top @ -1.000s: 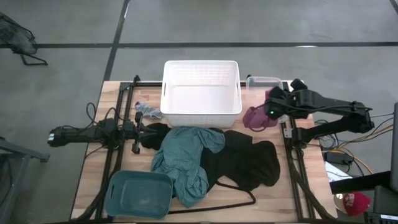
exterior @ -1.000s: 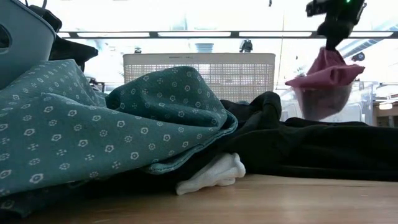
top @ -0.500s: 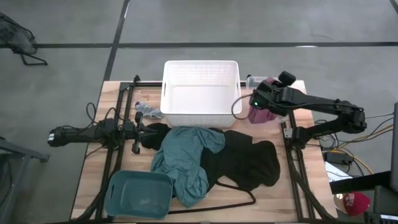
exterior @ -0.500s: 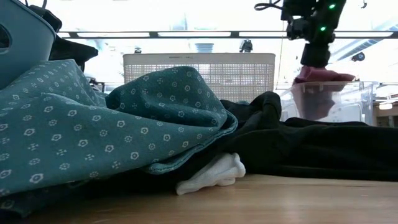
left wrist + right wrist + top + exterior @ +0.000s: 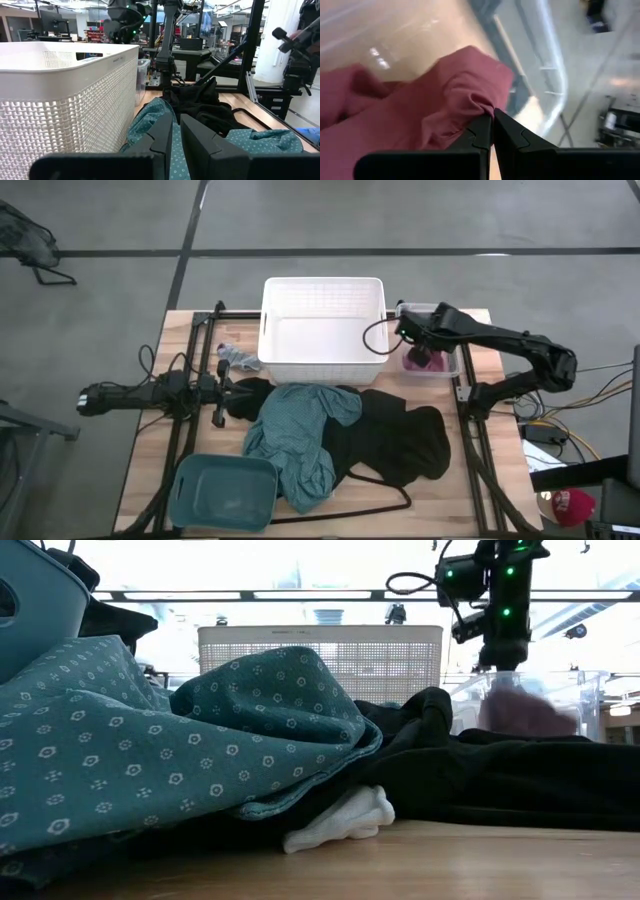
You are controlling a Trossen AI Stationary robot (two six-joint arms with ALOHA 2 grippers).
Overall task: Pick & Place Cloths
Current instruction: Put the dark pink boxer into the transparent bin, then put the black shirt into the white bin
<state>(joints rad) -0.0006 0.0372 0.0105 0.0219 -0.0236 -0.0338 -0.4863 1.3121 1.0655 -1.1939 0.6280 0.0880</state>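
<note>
Overhead, the wooden table (image 5: 150,405) stands on grey floor (image 5: 100,280). Right gripper (image 5: 492,125) pinches the maroon cloth (image 5: 420,107) inside a clear bin (image 5: 455,365). Left gripper (image 5: 175,135) rests pressed together.

**Four cameras, one table**

The high view looks straight down from well above, taking in the whole wooden table (image 5: 150,405) and grey floor around it. The low view sits at table-top level, very near the teal shirt (image 5: 150,740), facing level across to the white basket (image 5: 320,660) and the room behind. The left wrist view looks forward along the table, close beside the same basket (image 5: 60,95), with the shirt (image 5: 150,125) ahead; it shares both with the low and high views. The right wrist view is pressed close against the maroon cloth (image 5: 410,115) inside a clear bin (image 5: 555,85), which the low view (image 5: 560,700) also sees.
</note>
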